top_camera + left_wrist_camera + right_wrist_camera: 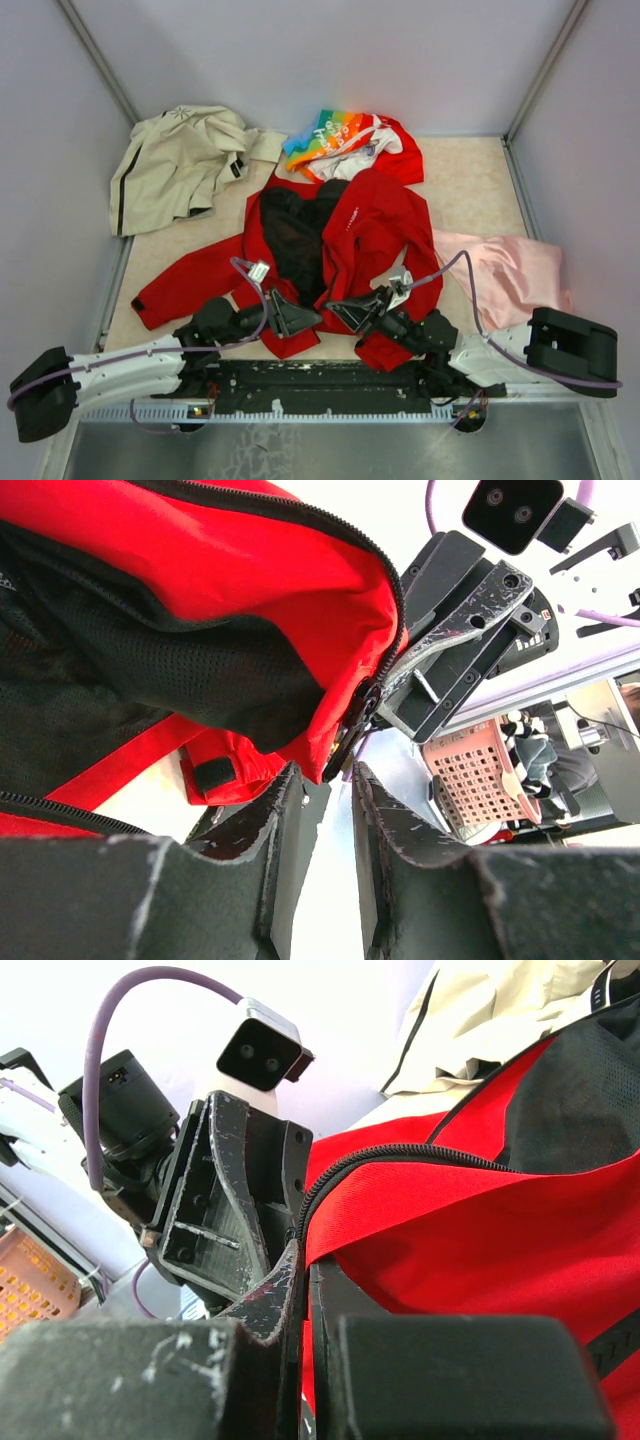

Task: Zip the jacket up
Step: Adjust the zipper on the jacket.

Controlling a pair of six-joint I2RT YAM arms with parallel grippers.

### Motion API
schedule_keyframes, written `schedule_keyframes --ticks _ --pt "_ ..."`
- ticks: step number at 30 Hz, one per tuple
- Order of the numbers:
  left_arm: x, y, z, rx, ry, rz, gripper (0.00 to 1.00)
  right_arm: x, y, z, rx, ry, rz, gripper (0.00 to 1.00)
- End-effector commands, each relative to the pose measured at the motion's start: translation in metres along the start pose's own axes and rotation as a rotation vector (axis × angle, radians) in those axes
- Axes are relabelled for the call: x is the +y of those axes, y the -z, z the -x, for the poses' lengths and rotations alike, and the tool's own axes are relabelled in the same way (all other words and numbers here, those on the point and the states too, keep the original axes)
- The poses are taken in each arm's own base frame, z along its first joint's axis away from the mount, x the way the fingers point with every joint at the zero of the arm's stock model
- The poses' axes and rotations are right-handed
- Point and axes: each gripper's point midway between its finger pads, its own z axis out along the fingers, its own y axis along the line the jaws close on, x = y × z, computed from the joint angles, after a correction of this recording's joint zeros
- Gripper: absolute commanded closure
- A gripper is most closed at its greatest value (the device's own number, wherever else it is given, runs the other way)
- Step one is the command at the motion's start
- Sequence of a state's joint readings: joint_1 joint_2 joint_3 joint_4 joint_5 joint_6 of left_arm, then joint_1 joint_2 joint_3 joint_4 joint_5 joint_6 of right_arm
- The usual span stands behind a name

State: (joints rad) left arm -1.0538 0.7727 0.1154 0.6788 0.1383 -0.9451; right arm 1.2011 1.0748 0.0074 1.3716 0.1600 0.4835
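Item 1, jacket (pixel 375 225): red, lying open across the middle of the worktop (pixel 470 190), collar pointing to the far edge, hem reaching the near edge between my two arms. Its black lining (pixel 298 240) is showing, and one sleeve (pixel 190 280) is stretching toward the left edge.

Item 2, right gripper (pixel 303 1265): I am pressing its fingers together on the jacket's front edge close to the hem, with the zipper track (pixel 400 1155) running straight into the pinch. The fabric there is standing raised above the worktop.

Item 3, left gripper (pixel 328 780): I am holding its fingers partly spread, facing the right gripper at close range. The dark lower end of the zipper is sitting just at the fingertips, and I cannot tell whether either finger is touching it.

Item 4, beige jacket (pixel 175 165): crumpled, lying in the far left corner.

Item 5, rainbow-printed garment (pixel 335 140): bunching at the far edge, touching the jacket's collar.

Item 6, pink cloth (pixel 505 270): lying at the right edge, just beside the jacket's other sleeve
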Motion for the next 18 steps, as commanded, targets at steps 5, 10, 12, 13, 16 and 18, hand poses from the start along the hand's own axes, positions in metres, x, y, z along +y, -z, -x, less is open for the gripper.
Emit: schedule_keyframes --ticks 5,10,12,13,16,18 --pt "-0.0265 -0.0005 0.0122 -0.028 -0.023 -0.089 0.72 -0.0136 0.0198 -0.0044 -0.012 0.012 -0.031 1.00" --pt "-0.0299 0.0004 0.0131 -0.025 -0.019 -0.095 0.74 -0.0152 0.0196 -0.0067 -0.006 0.014 -0.037 1.00" --pt "-0.0290 0.0006 0.0130 -0.026 -0.020 -0.092 0.75 -0.0155 0.0194 -0.0067 -0.006 0.015 -0.038 1.00" --pt "-0.0289 0.0006 0.0136 -0.028 -0.022 -0.090 0.75 -0.0152 0.0190 -0.0065 -0.007 0.014 -0.037 1.00" --pt "-0.0264 0.0003 0.0134 -0.030 -0.021 -0.080 0.75 -0.0149 0.0183 -0.0064 -0.008 0.015 -0.035 1.00" --pt "-0.0260 0.0000 0.0137 -0.031 -0.021 -0.077 0.75 -0.0144 0.0181 -0.0061 -0.009 0.014 -0.033 1.00"
